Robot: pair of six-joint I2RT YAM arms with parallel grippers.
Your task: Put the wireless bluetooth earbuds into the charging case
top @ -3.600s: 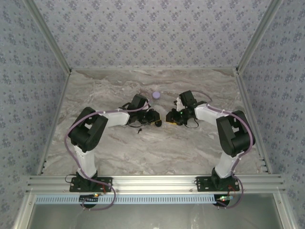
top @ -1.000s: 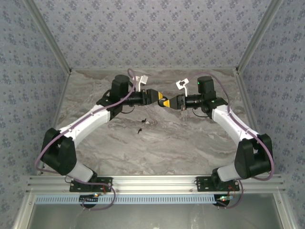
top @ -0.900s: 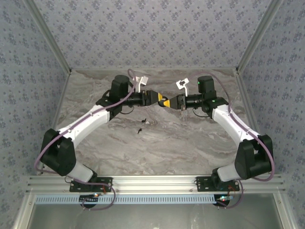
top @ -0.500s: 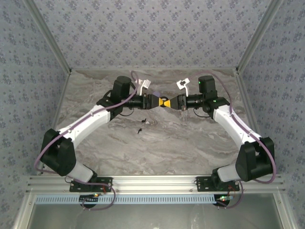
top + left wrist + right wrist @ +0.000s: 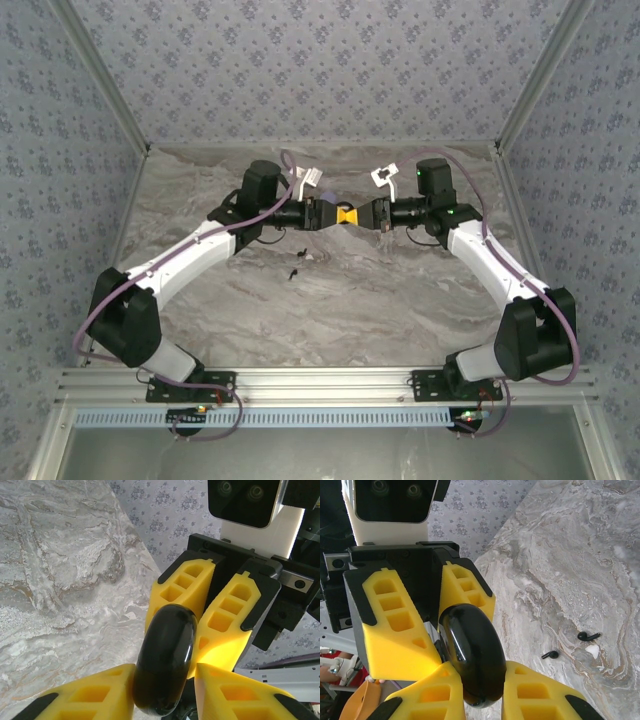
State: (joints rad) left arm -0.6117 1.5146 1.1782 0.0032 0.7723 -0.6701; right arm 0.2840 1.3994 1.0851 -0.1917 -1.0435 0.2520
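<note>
The charging case is held up in the air over a grey marbled table, which sits inside walls papered in a small blue-grey floral print and has an aluminium rail along its near edge. From that rail the left arm and the right arm reach toward the far half of the table and meet nose to nose near its middle line. There the left gripper and the right gripper face each other with their yellow fingers interleaved around one spot. In the left wrist view the left gripper has a finger at each flat side of the glossy black puck, still closing on its near end. The right gripper clamps the far end, under its white-housed wrist camera. The right wrist view shows the mirror of this. The right gripper is pinched tight on the case, which stands on edge between its pads, and the left gripper is still closing on it from beyond. The case looks closed, with no seam gap that I can make out. The two earbuds lie on the table, nearer the arm bases than the grippers and well apart from the case. They are close to each other but not touching, and nothing holds them. The right wrist view shows them as small black buds with short stems.
</note>
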